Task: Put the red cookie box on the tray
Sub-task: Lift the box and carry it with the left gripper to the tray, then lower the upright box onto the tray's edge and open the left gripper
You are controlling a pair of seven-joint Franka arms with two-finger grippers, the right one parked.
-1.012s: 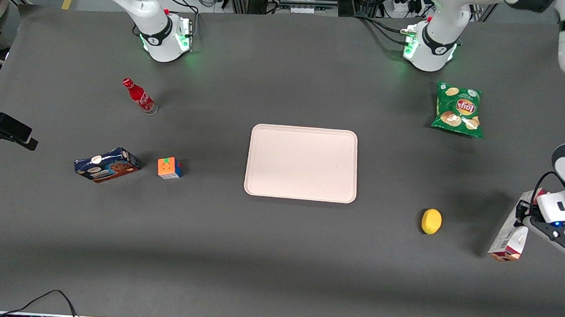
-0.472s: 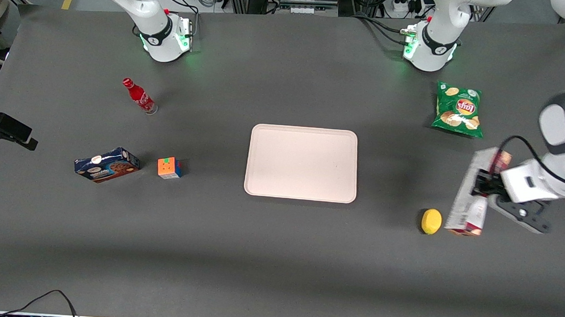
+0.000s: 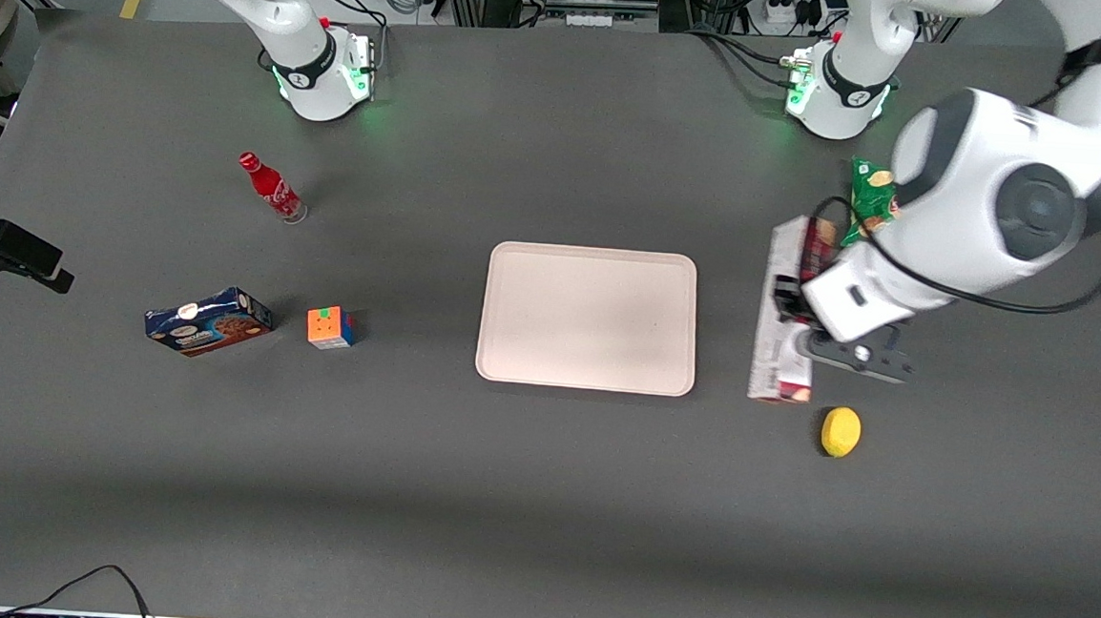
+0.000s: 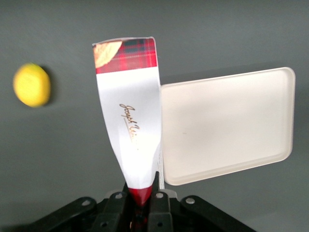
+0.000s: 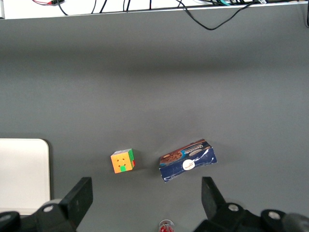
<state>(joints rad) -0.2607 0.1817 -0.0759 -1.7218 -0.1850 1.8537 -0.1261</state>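
The red cookie box (image 3: 780, 309) is a long narrow carton with a white label face (image 4: 130, 121) and red plaid ends. It hangs above the table with my left gripper (image 3: 788, 306) shut around its middle; in the wrist view the gripper (image 4: 142, 205) has both fingers pressed against the carton. The box is lengthwise beside the short edge of the pale pink tray (image 3: 588, 318) that lies toward the working arm's end of the table, and no part of it is over the tray. In the wrist view the tray (image 4: 231, 121) lies bare alongside the box.
A yellow lemon (image 3: 840, 432) (image 4: 32, 85) lies on the table near the box, nearer the front camera. A green chips bag (image 3: 868, 197) is partly hidden by the arm. Toward the parked arm's end are a red bottle (image 3: 271, 188), a blue cookie box (image 3: 208, 321) and a colour cube (image 3: 330, 327).
My left gripper has carried the red cookie box from the working arm's end of the table, past the lemon, to just beside the tray. Nothing else has moved.
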